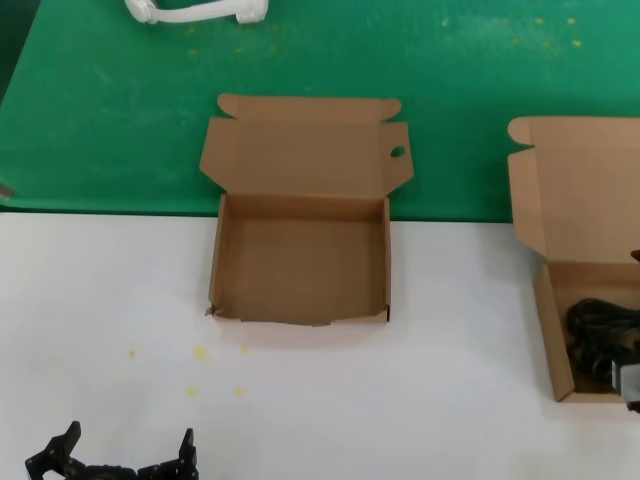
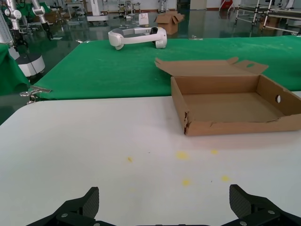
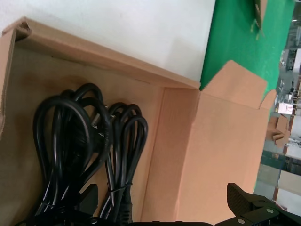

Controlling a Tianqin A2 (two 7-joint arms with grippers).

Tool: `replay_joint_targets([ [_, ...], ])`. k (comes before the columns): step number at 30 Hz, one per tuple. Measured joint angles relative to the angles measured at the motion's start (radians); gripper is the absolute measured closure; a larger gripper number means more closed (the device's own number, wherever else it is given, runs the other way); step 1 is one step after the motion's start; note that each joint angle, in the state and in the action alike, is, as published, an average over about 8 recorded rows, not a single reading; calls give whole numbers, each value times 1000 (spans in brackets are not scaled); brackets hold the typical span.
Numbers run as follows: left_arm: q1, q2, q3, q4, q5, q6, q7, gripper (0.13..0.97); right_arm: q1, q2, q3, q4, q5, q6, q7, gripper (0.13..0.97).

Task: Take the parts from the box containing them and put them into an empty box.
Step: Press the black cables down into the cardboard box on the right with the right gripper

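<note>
Right gripper [image 3: 160, 207] hung directly over the box containing them [image 3: 178, 141], fingers spread wide and holding nothing; 1 finger [image 3: 87, 197] sat low among the parts [image 3: 80, 141], the other [image 3: 249, 202] stood over the raised plain lid; my reading: the arm was set up for a first grasp, not yet closed. The parts, black coiled cables, lay in at least 2 looped bundles packed toward 1 side wall of the tray; in the head view the same box [image 1: 556, 330] sat at the right edge of the frame on the white table [image 1: 100, 300], cables [image 1: 600, 335] partly cut off, the gripper itself barely visible there.

Left gripper [image 1: 118, 462] was parked low at the near table edge, fingers wide, empty; likely idle.

An empty box [image 1: 300, 268] stood at table centre, well apart from the cable box, nothing inside; its lid [image 1: 305, 155] with a small round hole [image 1: 397, 152] lay folded back over the green cloth [image 1: 100, 100], so the mouth was open from above. Front edge ragged and low; side walls shallow. Bare table lay between the 2 boxes. Risk as I judge it: loops snagging on each other when lifted.
</note>
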Motion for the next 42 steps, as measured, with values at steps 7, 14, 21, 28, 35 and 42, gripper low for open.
replay_joint_targets([
  [7,0,0,0,0,0,0,0,132,25,-56,0,-139,0,-85,-28,129],
  [14,0,0,0,0,0,0,0,132,52,-105,0,-273,0,-160,-38,129],
  [21,0,0,0,0,0,0,0,132,78,-142,0,-358,0,-207,-43,129],
  [28,0,0,0,0,0,0,0,132,93,-145,0,-354,0,-211,-48,129],
  [35,0,0,0,0,0,0,0,132,107,-151,0,-358,0,-211,-60,140],
  [42,0,0,0,0,0,0,0,132,115,-138,0,-334,0,-197,-66,170],
])
